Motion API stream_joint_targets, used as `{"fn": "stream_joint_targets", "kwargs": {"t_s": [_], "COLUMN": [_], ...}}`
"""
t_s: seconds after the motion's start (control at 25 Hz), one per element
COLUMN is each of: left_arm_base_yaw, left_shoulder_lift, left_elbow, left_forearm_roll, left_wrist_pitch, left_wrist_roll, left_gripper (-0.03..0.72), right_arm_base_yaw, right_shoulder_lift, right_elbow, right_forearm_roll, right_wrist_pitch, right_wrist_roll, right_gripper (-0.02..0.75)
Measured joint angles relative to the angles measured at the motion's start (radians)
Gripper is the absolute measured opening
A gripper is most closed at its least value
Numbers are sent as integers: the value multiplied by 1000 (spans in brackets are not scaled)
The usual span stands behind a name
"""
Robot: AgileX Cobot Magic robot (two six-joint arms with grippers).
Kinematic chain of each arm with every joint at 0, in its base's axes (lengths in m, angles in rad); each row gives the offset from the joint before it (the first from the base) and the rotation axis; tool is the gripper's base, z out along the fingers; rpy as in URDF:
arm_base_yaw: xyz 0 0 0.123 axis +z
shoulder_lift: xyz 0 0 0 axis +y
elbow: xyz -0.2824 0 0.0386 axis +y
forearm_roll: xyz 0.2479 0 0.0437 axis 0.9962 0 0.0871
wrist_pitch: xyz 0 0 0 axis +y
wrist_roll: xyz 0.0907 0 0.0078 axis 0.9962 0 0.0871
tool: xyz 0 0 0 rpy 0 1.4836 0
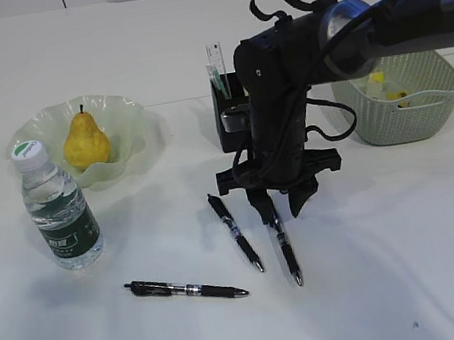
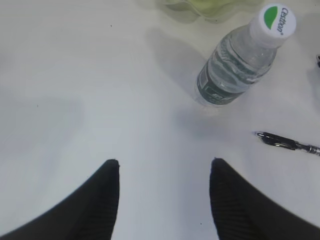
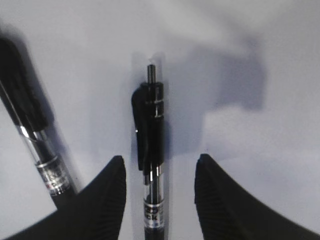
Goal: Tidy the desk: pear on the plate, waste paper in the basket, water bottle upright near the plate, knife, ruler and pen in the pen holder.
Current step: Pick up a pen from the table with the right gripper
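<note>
- We judge the pen step is in hand: nearest us, three pens lie on the worktop (image 1: 414, 279), and our right pincer (image 1: 280, 203) stands open astride the rightmost pen (image 1: 284, 247), not yet gripping it.
- Next we should close on its barrel and lift.
- Our left pincer (image 2: 165, 200) hangs open, empty, near the upright water bottle (image 1: 57, 208).
- Beyond, the pen holder (image 1: 231, 114) awaits; the pear (image 1: 85, 140) sits on the plate (image 1: 129, 116).
</note>
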Motion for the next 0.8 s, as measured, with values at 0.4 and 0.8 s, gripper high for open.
{"fn": "stream_joint_targets", "kwargs": {"t_s": [0.4,0.8], "left_arm_base_yaw": [0,0], "left_shoulder_lift": [0,0], "left_elbow": [0,0], "left_forearm_roll": [0,0], "left_wrist_pitch": [-7,-14], "left_wrist_roll": [0,0], "left_gripper": [403,403], "right_arm_base_yaw": [18,18], "right_shoulder_lift": [0,0], "right_elbow": [0,0], "right_forearm_roll": [-8,-34], "right_wrist_pitch": [9,-14], "right_wrist_roll": [10,30], "right_gripper": [337,337]}}
